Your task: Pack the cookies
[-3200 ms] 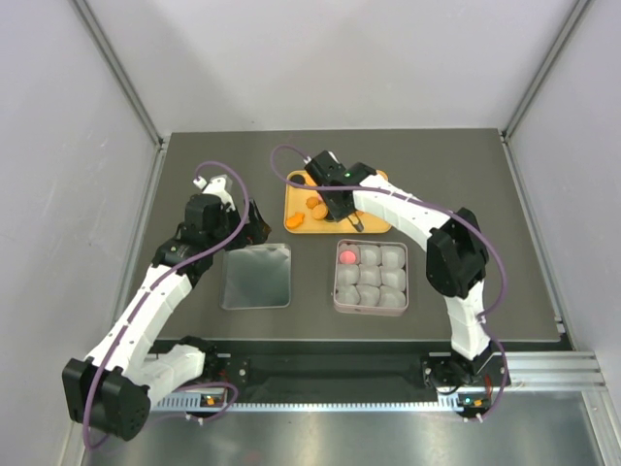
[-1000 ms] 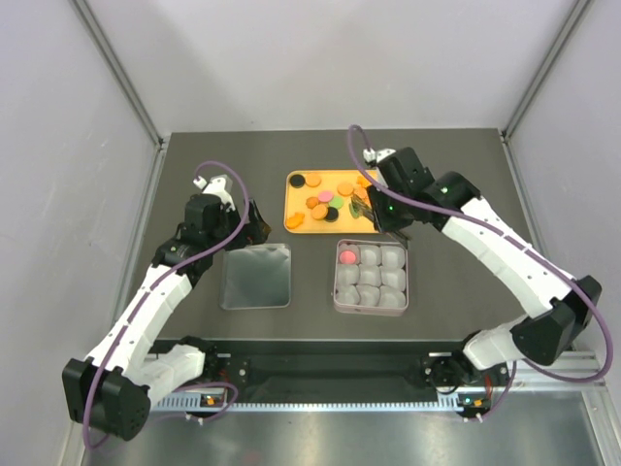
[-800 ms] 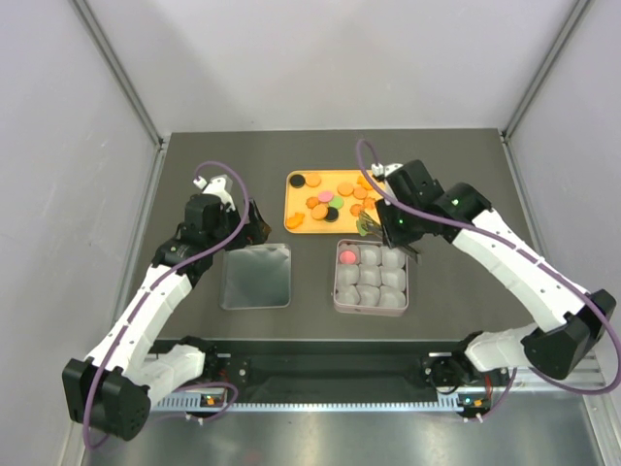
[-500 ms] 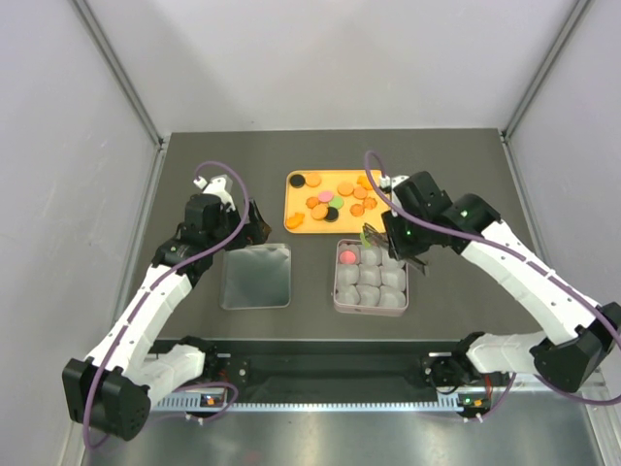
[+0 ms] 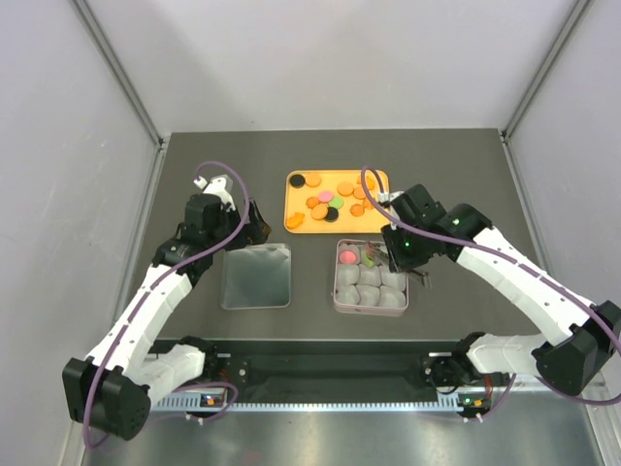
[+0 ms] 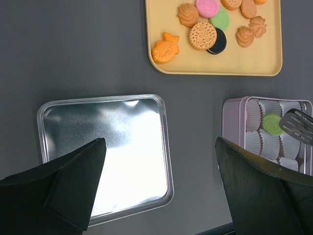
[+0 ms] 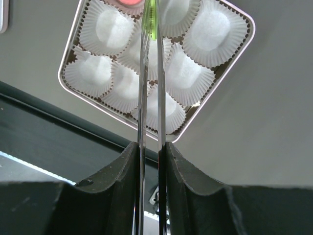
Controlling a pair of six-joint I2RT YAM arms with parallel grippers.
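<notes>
- The right gripper (image 7: 151, 6) held metal tongs with their two thin blades drawn almost together, and they pinched a round green cookie (image 7: 153, 23) on edge at their tips.
- We saw that cookie held at the middle cup of the far row of the pale pink square tin (image 6: 233, 132) (we could not tell whether it touched the paper).
- White pleated paper cups (image 7: 111, 29) lined the tin, and a round pink cookie (image 5: 347, 257) lay in the far left corner cup, next to the green one.
- The other cookies (image 6: 202, 35), mostly orange with some pink, green and black, lay scattered on the orange rectangular plastic tray (image 6: 215, 68), just beyond the tin.
- The left gripper (image 6: 159, 147) had its black fingers spread wide with nothing between them. It hung over the silver square metal lid (image 6: 105, 142).
- The lid lay flat on the dark grey table (image 6: 73, 49), to the left of the tin and apart from it.
</notes>
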